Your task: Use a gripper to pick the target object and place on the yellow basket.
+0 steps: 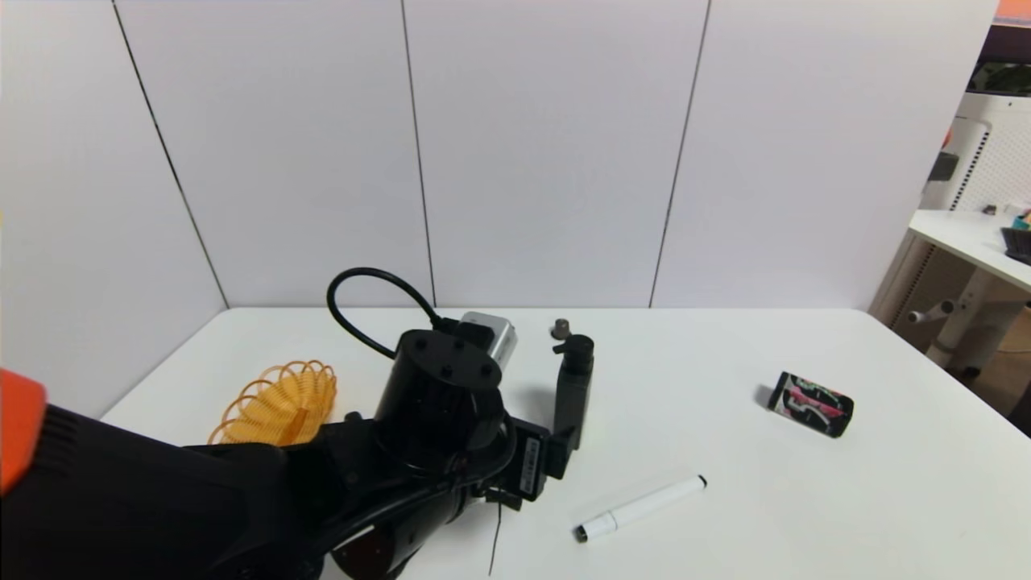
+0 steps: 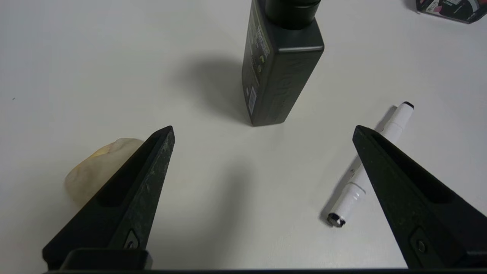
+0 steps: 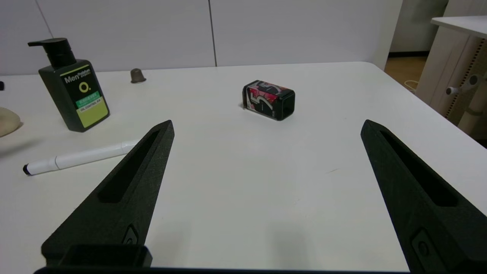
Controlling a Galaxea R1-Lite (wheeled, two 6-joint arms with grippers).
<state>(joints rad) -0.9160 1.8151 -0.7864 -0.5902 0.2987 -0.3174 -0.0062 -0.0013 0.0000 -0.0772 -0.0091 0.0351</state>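
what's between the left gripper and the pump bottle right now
Nothing: in the left wrist view only bare white table separates the open left gripper from the upright pump bottle. The white marker lies off to one side.

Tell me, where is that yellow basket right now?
In the head view the yellow basket sits on the table's left side, left of the upright black bottle, partly behind the left arm.
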